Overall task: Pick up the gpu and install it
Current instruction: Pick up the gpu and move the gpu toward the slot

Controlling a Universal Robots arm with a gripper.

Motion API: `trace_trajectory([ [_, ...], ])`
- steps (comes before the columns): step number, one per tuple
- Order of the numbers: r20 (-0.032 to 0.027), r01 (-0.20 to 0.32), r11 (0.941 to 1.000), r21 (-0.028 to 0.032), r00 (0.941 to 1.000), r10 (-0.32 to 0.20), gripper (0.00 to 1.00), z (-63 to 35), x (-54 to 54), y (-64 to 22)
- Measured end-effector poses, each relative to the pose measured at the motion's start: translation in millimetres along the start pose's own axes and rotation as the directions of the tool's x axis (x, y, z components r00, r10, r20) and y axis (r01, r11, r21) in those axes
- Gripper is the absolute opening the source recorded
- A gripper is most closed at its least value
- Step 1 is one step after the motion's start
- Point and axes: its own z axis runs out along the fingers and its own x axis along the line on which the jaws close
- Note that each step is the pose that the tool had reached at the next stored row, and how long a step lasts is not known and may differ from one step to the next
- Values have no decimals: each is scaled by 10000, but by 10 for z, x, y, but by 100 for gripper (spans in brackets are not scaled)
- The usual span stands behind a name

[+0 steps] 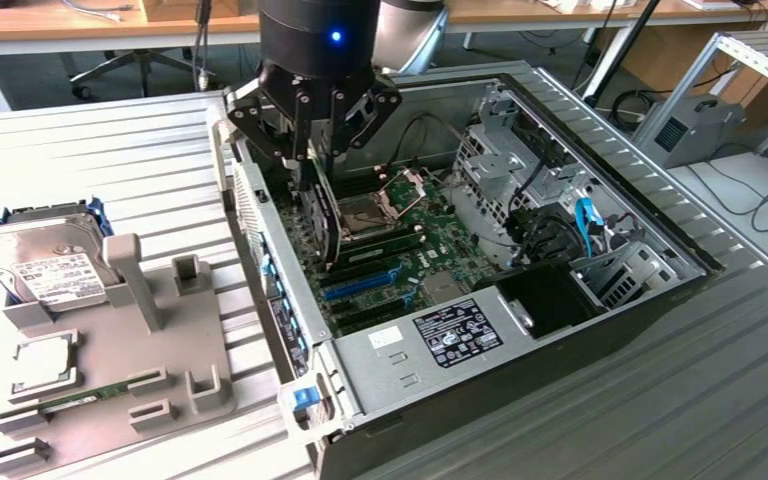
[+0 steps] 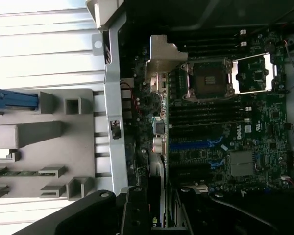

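Gripper (image 1: 315,162) partway closed, clamping gpu (image 1: 327,215) upright above motherboard (image 1: 418,250).

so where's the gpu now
The gpu hangs from the fingers inside the open case, on the exterior view's left of the CPU socket.

The claw (image 1: 315,158) is showing black, and the graphics card (image 1: 320,210) in it is looking dark. The motherboard (image 1: 418,245) is showing green with blue slots (image 1: 357,287), inside a case (image 1: 651,275) that is looking black outside and silver within. The hard drive (image 1: 40,262) is gleaming silver under a white label. The holder (image 1: 144,380) is looking plain grey, and the ribbed counter (image 1: 104,150) is showing pale grey stripes.
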Motion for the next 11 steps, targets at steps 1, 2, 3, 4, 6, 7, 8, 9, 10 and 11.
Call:
trace_trajectory([
  [1,-1,0,10000,1,10000,0,26,6,-22,6],
  [2,-1,0,10000,1,10000,0,26,11,-44,11],
  [3,-2,-1,10000,2,10000,1,26,16,-66,16],
  [4,-2,0,10000,1,10000,0,26,21,-85,19],
  [6,-1,0,10000,2,10000,0,26,30,-121,26],
  [7,-2,-1,10000,2,10000,1,26,33,-137,28],
  [8,-2,0,10000,2,10000,0,26,38,-158,31],
  [9,-2,0,10000,1,10000,0,26,41,-171,33],
  [10,-1,0,10000,1,10000,0,26,45,-188,34],
  [11,-2,0,10000,2,10000,0,26,47,-200,35],
])
